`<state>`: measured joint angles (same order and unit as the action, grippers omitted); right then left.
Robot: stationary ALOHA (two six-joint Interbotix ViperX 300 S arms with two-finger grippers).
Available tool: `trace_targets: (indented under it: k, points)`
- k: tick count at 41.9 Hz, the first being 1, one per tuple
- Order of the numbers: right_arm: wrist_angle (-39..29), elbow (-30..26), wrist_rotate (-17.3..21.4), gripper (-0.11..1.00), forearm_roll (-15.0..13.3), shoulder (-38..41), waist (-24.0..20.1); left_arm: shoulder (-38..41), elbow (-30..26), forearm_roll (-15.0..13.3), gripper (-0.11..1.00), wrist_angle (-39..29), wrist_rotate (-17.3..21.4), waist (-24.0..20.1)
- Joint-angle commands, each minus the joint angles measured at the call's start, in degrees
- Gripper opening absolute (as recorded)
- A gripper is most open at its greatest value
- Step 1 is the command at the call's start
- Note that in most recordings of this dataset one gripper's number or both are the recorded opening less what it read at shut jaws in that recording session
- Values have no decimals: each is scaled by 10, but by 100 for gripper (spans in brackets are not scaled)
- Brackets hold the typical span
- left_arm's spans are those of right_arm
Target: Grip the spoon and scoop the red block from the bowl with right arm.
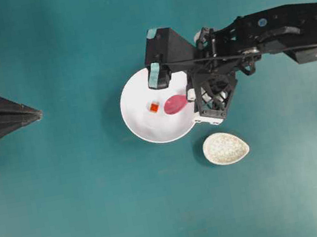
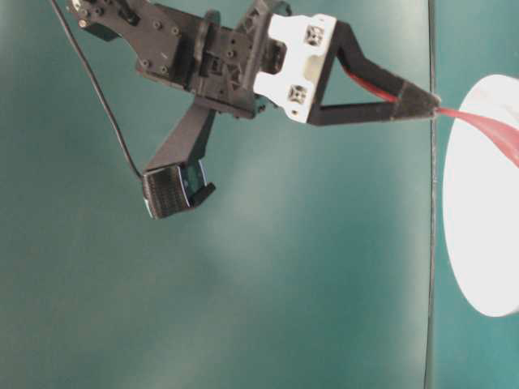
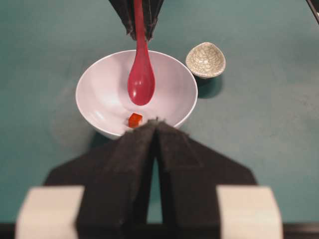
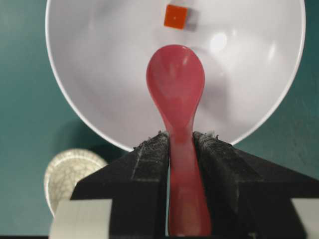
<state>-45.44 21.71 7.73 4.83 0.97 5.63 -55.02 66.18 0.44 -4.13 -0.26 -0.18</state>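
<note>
At the left edge of the worktop (image 1: 74,231) the left gripper (image 1: 38,114) rests with its two jaws pressed together, holding nothing, and it points toward the middle. A wide strip of bare teal surface lies between it and the bowl (image 1: 137,119), so nothing crowds that side.

Near the middle of the worktop stands the bowl, white and round. It looks like glazed ceramic or hard plastic, so I judge it smooth and slippery inside, and it may slide if the spoon pushes hard on its wall. The red block (image 1: 153,107) lies on the bottom of the bowl, a little left of the centre in the overhead view. It is tiny and surely light; on such a smooth floor it will probably skid or tip away from the scoop rather than climb into it, so the wall of the bowl can serve as a stop behind it.

Just to the right of the block is the scoop of the spoon (image 1: 174,104), near the block but apart from it. The spoon looks stiff and glossy, therefore slippery in a pinch. The right gripper (image 4: 181,144) is closed on the handle, close behind the scoop, and the handle is straight between the jaws. The right arm (image 1: 265,29) reaches in from the right edge, above the rim of the bowl.

Further right and toward the near edge sits the small speckled dish (image 1: 225,147), close to the bowl but not touching; it narrows the room on that side.
</note>
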Motion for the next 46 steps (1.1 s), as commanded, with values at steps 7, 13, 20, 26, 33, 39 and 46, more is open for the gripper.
trace_targets:
  k: [7,13,20,26,33,39,46]
  points:
    - [20,-19,-1,25,0,5,-2,4,-8,1,0,4,-1,1]
    - [26,-26,-2,25,0,14,-2,4,-8,1,0,4,0,1]
    - [34,-34,-4,25,0,24,-2,4,-8,1,0,4,0,1]
    - [42,-40,-4,25,0,30,-2,4,-8,1,0,3,0,1]
    - [62,-43,-4,25,0,35,-2,4,-8,1,0,4,0,1]
    - [85,-44,-1,25,-1,36,-2,4,-8,1,0,3,0,0]
    - [104,-44,2,25,-1,35,-2,4,-9,1,0,3,0,1]
